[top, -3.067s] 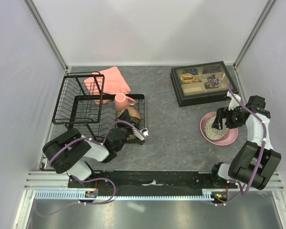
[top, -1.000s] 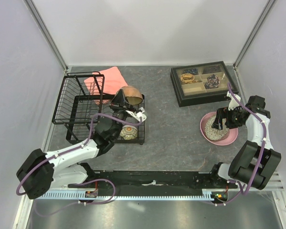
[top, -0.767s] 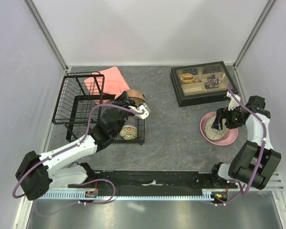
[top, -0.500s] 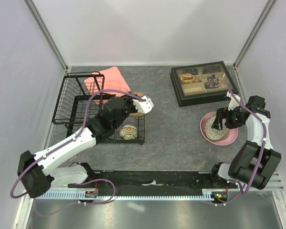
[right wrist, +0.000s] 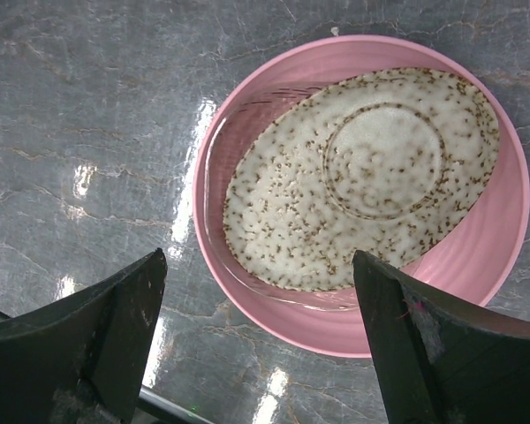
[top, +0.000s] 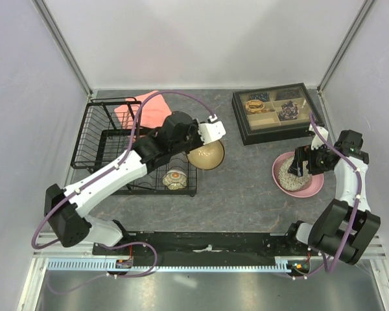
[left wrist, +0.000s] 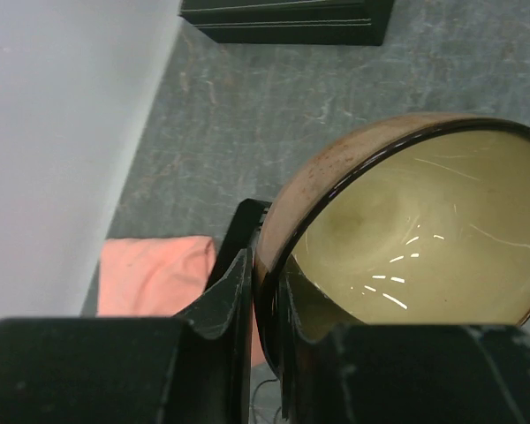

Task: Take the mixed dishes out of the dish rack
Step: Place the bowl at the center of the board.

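Left gripper (left wrist: 261, 269) pinches small brown bowl (left wrist: 406, 238) by its rim, just beside dish rack (top: 107, 144); I see right gripper (right wrist: 258, 274) wide open, empty.

brown bowl (top: 205, 155) tilted, gripped at rim; speckled bowl (top: 290, 175) inverted on pink plate (top: 312, 188); mug (top: 176, 179) in rack (top: 91, 139)

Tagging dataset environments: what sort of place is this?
Probably a lab robot cell, not a real kitchen: plain white panel walls on aluminium posts, grey tabletop, staged dish rack and trinket tray.
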Tool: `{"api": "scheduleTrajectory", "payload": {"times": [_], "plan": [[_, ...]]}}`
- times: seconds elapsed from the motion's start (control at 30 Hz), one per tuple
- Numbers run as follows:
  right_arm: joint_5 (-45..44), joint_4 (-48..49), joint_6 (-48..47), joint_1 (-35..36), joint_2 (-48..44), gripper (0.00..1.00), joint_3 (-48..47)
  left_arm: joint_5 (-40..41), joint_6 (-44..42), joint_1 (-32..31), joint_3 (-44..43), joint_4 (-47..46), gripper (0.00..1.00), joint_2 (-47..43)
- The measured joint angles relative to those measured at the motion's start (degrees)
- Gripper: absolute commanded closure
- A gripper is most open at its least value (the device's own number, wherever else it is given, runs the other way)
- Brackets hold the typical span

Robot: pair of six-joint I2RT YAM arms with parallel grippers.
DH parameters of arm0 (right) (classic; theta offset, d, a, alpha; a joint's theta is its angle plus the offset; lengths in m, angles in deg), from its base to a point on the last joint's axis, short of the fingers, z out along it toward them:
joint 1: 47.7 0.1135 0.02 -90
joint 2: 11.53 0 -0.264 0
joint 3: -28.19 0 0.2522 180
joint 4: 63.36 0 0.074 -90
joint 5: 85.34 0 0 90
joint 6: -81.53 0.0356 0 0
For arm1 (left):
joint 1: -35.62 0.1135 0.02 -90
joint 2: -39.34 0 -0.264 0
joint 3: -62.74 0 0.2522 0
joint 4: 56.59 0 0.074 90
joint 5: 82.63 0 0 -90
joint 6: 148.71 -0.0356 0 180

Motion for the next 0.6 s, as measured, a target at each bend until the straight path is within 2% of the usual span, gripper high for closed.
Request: {"api": "scheduleTrajectory", "payload": {"times": [0.6], "plan": [[2.9, -0.7, -1.2, 0.0, -5.6, 0.05, 0.0, -8.5, 7.3, 0.0, -18.3, 8.1, 0.98, 21.4]]}}
